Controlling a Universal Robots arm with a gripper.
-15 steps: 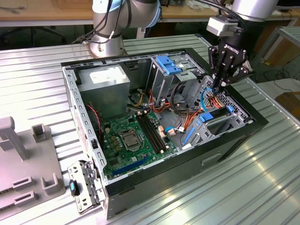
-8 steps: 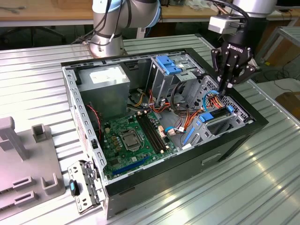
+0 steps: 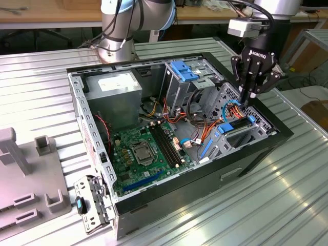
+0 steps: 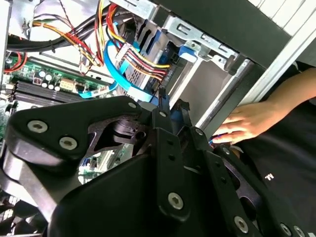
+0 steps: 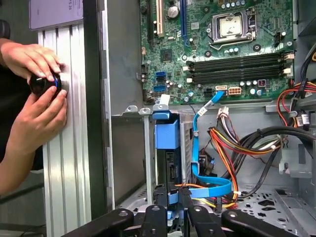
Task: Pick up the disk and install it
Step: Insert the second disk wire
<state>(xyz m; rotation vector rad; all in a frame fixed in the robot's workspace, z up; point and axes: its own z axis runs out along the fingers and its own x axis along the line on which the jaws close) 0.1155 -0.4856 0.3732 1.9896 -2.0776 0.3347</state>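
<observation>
The gripper (image 3: 249,97) is hanging over the far corner of the open computer case (image 3: 287,134) at the exterior view's right, its fingers drawn close together and held above the near blue end of the disk (image 3: 237,126); in the first wrist view the fingertips (image 5: 174,196) are sitting above that blue frame (image 5: 167,136), so I judge it is not gripping the disk; the disk is lying directly below the tool, tilted in the low drive cage, clear of the fingers and seemingly partly seated. To do this step well, I judge the push should be running straight along the cage rails, square and gentle; the flat blue cable (image 5: 210,185) and the coloured wires (image 5: 237,143) are lying just beside the slot and could snag; a person's hands (image 5: 34,84) are working near the case's outer wall, well apart from the disk.
</observation>
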